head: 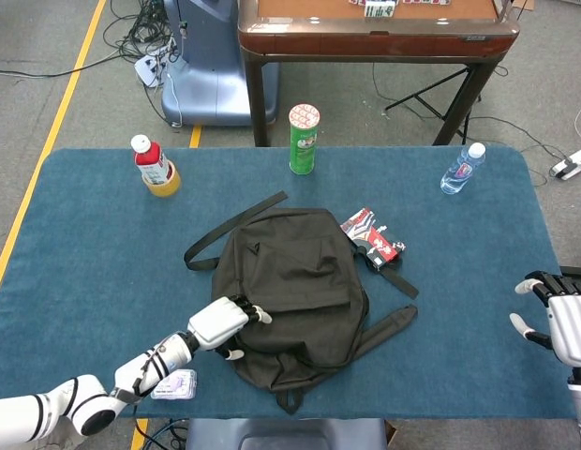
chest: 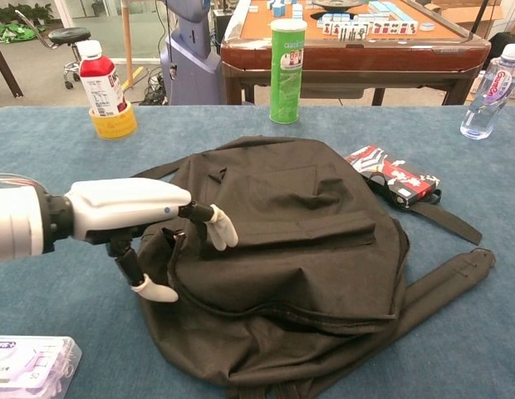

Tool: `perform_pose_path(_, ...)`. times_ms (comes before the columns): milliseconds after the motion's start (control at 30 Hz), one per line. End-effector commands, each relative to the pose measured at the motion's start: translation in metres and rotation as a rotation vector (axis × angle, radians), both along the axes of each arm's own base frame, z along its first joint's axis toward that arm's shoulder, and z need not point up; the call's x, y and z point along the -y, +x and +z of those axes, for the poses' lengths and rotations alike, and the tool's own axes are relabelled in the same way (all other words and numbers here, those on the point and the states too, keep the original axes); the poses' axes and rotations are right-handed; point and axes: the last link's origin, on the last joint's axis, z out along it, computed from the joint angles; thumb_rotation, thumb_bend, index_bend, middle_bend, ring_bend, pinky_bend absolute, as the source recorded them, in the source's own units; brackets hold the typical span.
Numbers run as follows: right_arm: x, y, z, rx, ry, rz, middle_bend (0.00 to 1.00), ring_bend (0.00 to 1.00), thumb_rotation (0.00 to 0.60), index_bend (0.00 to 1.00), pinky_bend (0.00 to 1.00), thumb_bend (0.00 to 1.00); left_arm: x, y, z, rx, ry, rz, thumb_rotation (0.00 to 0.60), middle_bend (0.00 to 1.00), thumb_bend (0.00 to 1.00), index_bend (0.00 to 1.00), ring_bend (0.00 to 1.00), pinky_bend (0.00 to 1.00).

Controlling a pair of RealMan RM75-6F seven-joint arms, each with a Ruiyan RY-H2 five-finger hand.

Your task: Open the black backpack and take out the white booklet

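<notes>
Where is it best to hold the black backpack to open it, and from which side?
Probably the zipper pull at the left end of the zipper seam of the backpack. Come from the left, where the left hand already reaches; pinch the small hanging tab.

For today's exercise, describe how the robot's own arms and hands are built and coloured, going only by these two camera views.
The left hand has a smooth white shell over its back, black finger segments and white rounded fingertips. Behind it, the left arm is white with a black wrist band and dark ring markings in the head view. The right hand shows the same white shell with black fingers and pale tips.
</notes>
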Motion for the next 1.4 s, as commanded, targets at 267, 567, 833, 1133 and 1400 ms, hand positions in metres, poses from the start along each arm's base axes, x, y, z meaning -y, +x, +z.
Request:
perform_pose_path(267, -0.003, -0.004, 0.003, 0.000, -0.006, -0.016, 0.34, 0.31, 0.600, 0.43, 0.38, 0.18, -0.003, 0.000, -0.014, -0.067, 0.038, -0.028, 0.600, 0.28, 0.23, 0.34, 0.26, 0.16)
perform_pose_path(567, -0.005, -0.004, 0.004, 0.001, -0.008, -0.017, 0.34, 0.31, 0.600, 0.43, 0.38, 0.18, -0.012, -0.006, -0.026, -0.039, 0.054, 0.031, 0.600, 0.28, 0.23, 0.39, 0.26, 0.16)
perform_pose_path(833, -0.004, -0.005, 0.002, 0.004, -0.002, -0.020, 0.34, 0.31, 0.600, 0.43, 0.38, 0.19, -0.012, 0.000, -0.026, 0.033, 0.016, 0.072, 0.600, 0.30, 0.53, 0.54, 0.27, 0.16)
perform_pose_path(1133, -0.001, 0.001, 0.003, 0.020, 0.014, 0.016, 0.34, 0.31, 0.600, 0.43, 0.38, 0.19, -0.017, 0.005, -0.022, 0.102, 0.065, 0.084, 0.600, 0.39, 0.72, 0.69, 0.33, 0.16)
perform_pose_path(1400, 0.009, 0.033, -0.013, 0.074, 0.165, 0.168, 0.36, 0.31, 0.600, 0.43, 0.39, 0.19, -0.033, 0.018, 0.000, 0.222, 0.126, 0.173, 0.600, 0.45, 0.76, 0.73, 0.37, 0.16)
